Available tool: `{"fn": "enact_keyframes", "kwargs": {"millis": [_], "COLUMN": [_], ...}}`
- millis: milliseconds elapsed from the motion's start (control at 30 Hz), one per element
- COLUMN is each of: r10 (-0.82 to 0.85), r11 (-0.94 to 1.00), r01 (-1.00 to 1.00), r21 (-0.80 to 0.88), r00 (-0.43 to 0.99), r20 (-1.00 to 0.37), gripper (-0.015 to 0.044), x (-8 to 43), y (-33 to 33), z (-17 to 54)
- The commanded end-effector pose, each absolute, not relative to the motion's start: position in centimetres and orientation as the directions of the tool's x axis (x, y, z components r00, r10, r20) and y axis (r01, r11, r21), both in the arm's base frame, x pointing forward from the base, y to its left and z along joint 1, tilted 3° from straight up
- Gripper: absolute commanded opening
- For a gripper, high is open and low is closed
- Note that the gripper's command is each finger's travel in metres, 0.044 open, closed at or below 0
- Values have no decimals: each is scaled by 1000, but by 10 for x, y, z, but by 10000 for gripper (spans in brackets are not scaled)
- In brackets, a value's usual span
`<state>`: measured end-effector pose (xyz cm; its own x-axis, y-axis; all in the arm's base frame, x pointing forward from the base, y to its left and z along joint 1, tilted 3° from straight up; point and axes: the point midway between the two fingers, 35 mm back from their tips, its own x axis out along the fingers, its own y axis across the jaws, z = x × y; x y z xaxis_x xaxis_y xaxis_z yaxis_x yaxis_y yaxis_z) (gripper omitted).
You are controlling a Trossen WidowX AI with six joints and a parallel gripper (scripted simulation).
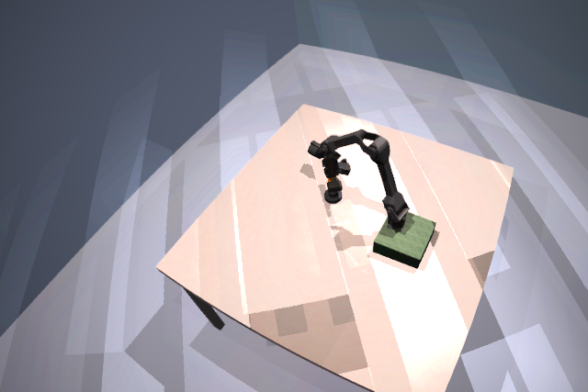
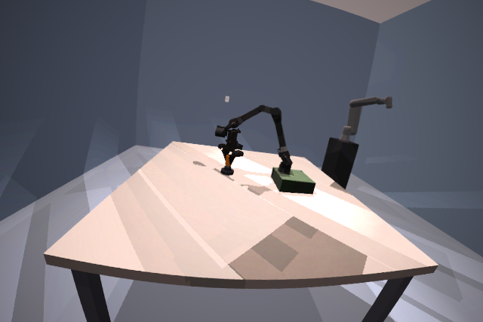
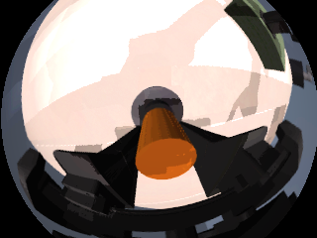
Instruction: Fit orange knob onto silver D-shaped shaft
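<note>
The orange knob [image 1: 329,180] [image 2: 227,161] [image 3: 165,160] stands upright, narrowing away from the wrist camera. My gripper [image 1: 333,184] [image 2: 228,158] [image 3: 160,127] is shut on it, with one dark finger on each side. The round dark pedestal [image 1: 333,197] [image 2: 226,171] [image 3: 140,106] stands on the table directly below the knob. In the wrist view the knob's lower end overlaps the pedestal's middle. The silver shaft, its flat side and the knob's hole are hidden. I cannot tell whether the knob is fully down on the pedestal.
A green block [image 1: 412,237] [image 2: 296,182] [image 3: 258,36] carries the arm's base on the table [image 1: 280,245] [image 2: 167,228]. Hard light and shadow patches cross the tabletop. The exterior view shows a grey arm [image 2: 354,115] on a black stand [image 2: 339,161] beyond the table edge.
</note>
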<state>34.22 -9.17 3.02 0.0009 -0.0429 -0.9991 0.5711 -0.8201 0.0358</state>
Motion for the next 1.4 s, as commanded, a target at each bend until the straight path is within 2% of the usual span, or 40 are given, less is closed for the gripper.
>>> {"fn": "enact_keyframes", "kwargs": {"millis": [0,200,967,1367], "r10": [-42,-42,-44,-44], "r11": [-838,-860,-823,-823], "r01": [544,508,567,567], "r21": [35,36,38,38], "r00": [0,0,4,4], "r20": [-999,-999,-999,-999], "gripper": [0,0,0,315], "x": [342,341,341,341], "y": [-92,-92,-92,-92], "z": [26,23,19,19]}}
